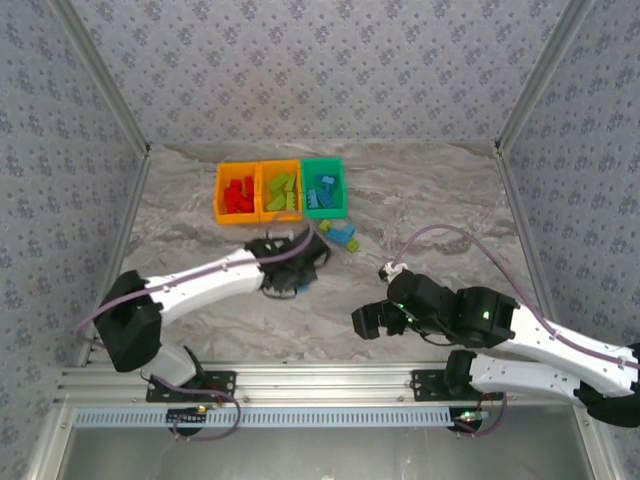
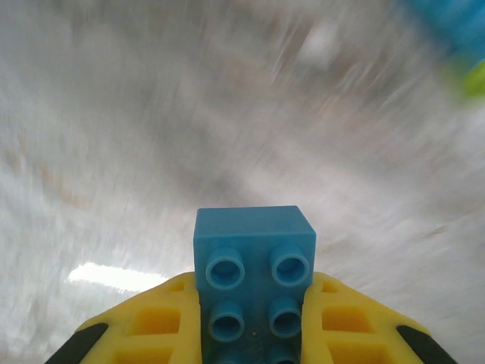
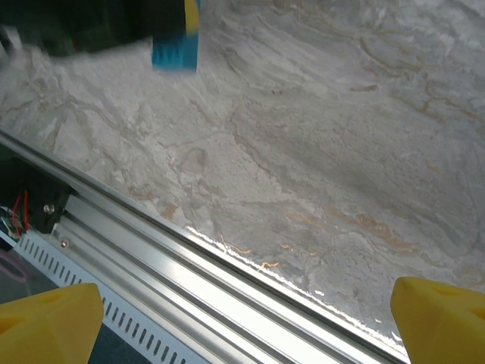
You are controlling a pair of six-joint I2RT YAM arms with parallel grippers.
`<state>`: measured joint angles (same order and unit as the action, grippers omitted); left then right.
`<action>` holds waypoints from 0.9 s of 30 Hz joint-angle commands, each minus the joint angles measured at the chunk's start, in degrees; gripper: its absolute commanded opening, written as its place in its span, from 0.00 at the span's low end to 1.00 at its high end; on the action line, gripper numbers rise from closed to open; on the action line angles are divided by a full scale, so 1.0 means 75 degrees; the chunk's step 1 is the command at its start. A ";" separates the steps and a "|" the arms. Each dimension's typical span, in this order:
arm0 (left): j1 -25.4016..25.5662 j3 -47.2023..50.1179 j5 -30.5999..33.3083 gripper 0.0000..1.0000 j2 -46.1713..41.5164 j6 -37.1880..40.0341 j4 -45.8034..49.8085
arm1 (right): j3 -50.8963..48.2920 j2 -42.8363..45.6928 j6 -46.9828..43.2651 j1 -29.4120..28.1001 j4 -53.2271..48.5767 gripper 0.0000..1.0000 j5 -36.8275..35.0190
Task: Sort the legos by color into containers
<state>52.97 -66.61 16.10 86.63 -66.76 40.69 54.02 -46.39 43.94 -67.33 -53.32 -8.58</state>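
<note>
Left gripper (image 2: 254, 327) pinches blue lego (image 2: 254, 241), seemingly above table (image 2: 136, 152).

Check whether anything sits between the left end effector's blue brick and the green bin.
Loose bricks lie between the held blue brick and the green bin, close to its front. Nothing visible above them.

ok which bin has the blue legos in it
The green bin, rightmost in the row; the orange bins hold red bricks and lime bricks.
</note>
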 commanded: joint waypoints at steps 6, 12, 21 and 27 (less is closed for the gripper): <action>-0.2170 -0.2867 0.1075 0.17 0.1403 0.3189 -0.0197 | 0.0544 0.0150 -0.0035 -0.0050 -0.0178 1.00 -0.0825; -0.2680 -0.4837 0.0029 0.18 0.3358 0.4353 -0.0806 | 0.0438 0.0247 -0.0005 -0.0059 -0.0247 1.00 -0.0927; -0.2689 -0.9010 -0.0635 0.21 0.6431 0.4514 0.0134 | 0.0473 0.0262 -0.0142 -0.0011 -0.0404 1.00 -0.1105; -0.2646 -1.0593 -0.0582 0.44 0.7424 0.4693 0.0640 | 0.0561 0.0290 -0.0082 0.0023 -0.0336 1.00 -0.1167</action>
<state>32.75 -142.08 11.97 141.27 -33.15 41.12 56.84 -44.97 43.68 -67.37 -54.65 -15.20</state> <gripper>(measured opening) 0.426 0.999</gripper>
